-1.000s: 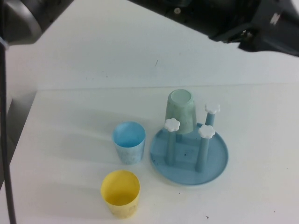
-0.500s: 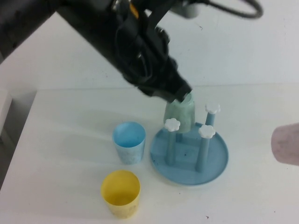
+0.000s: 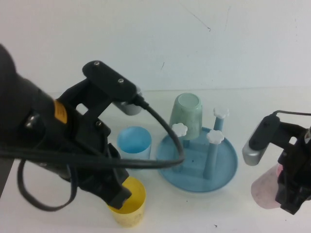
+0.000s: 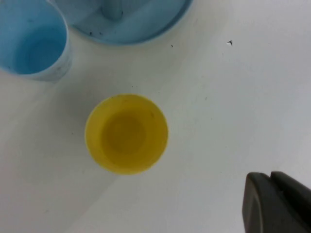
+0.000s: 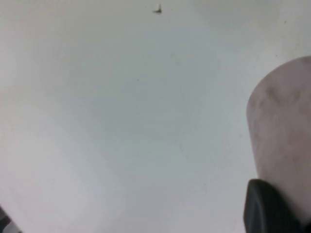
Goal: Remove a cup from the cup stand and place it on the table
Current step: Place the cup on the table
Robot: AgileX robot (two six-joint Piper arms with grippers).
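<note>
The right end effector (image 3: 290,194) sits low at the near right of the counter (image 3: 58,121), clamped on the pale pink cup (image 3: 266,191), which is just beside it on the side toward the cup stand (image 3: 227,167) and clear of the stand's rim. The left end effector (image 3: 114,194) hangs over the yellow cup (image 3: 131,213); it is closed. Beyond it stands the light blue cup (image 3: 133,141), close to the stand. A mint-green cup (image 3: 187,115) sits upside down on a far peg.
</note>
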